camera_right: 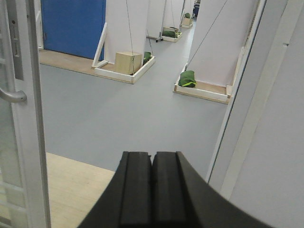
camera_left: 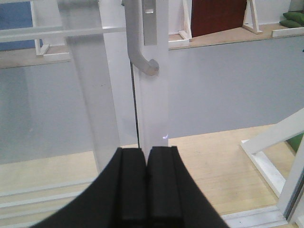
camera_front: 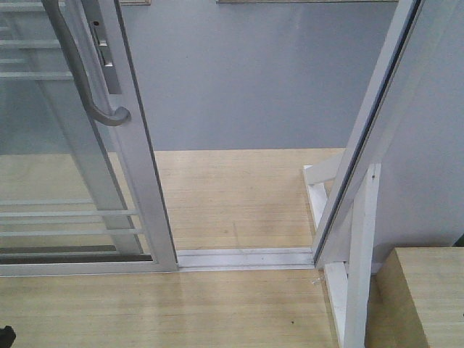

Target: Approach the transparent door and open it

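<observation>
The transparent door [camera_front: 65, 181] stands at the left of the front view, a clear glass panel in a white frame with thin white bars. Its curved grey handle [camera_front: 87, 80] sits on the edge stile. A wide gap lies between that stile and the white jamb [camera_front: 362, 152] on the right. In the left wrist view the door stile [camera_left: 152, 95] and handle end [camera_left: 145, 64] are straight ahead, above my left gripper [camera_left: 146, 152], which is shut and empty. In the right wrist view my right gripper [camera_right: 152, 156] is shut and empty, facing the gap, with the door edge [camera_right: 28, 118] at far left.
A white floor track [camera_front: 246, 257] crosses the threshold on the wooden floor. A white brace [camera_front: 359, 261] and a wooden block [camera_front: 424, 297] stand at the right. Beyond lie grey floor, a blue door [camera_right: 73, 23], a wooden box [camera_right: 128, 62] and green bags [camera_right: 186, 78].
</observation>
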Controlling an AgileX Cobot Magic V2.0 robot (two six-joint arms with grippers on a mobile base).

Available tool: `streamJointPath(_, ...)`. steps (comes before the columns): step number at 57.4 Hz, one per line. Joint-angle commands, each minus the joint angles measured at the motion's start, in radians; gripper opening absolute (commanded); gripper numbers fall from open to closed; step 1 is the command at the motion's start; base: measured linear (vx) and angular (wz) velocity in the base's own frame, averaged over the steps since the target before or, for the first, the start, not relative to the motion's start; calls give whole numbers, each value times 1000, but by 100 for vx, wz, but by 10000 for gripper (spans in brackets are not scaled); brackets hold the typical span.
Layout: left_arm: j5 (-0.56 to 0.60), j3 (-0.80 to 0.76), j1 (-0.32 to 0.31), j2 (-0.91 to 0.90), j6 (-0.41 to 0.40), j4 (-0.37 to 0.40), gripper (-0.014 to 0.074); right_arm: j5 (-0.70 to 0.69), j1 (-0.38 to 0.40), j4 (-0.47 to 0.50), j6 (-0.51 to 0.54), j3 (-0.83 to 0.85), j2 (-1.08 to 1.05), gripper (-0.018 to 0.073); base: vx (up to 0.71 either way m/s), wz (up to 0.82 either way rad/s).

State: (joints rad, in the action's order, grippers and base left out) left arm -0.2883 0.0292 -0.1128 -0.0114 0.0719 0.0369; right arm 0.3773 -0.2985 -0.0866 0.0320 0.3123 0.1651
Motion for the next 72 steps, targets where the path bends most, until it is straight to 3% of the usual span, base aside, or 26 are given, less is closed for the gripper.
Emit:
streamJointPath(1, 87, 10, -3, -14, -1, 2, -3, -84, 2, -7, 5, 26, 10, -4, 0, 0)
streamJointPath(22, 87, 10, -3, -14, -1, 2, -3, -106, 1, 26, 1, 2, 7, -4, 0, 0)
streamJointPath(30, 87, 10, -3, -14, -1, 2, -3, -195, -1, 94, 1, -166, -61, -4, 0, 0)
streamJointPath(39, 87, 10, -3, -14, -2, 2, -3, -261, 1, 101, 1, -352, -198, -4, 0, 0)
streamJointPath(46, 87, 10, -3, -14, -2, 2, -3, -194, -1, 92, 2, -346, -191, -4, 0, 0)
streamJointPath(72, 88, 10, -3, -14, -2, 3, -3, -188, -1, 97, 2, -346, -191, -4, 0, 0)
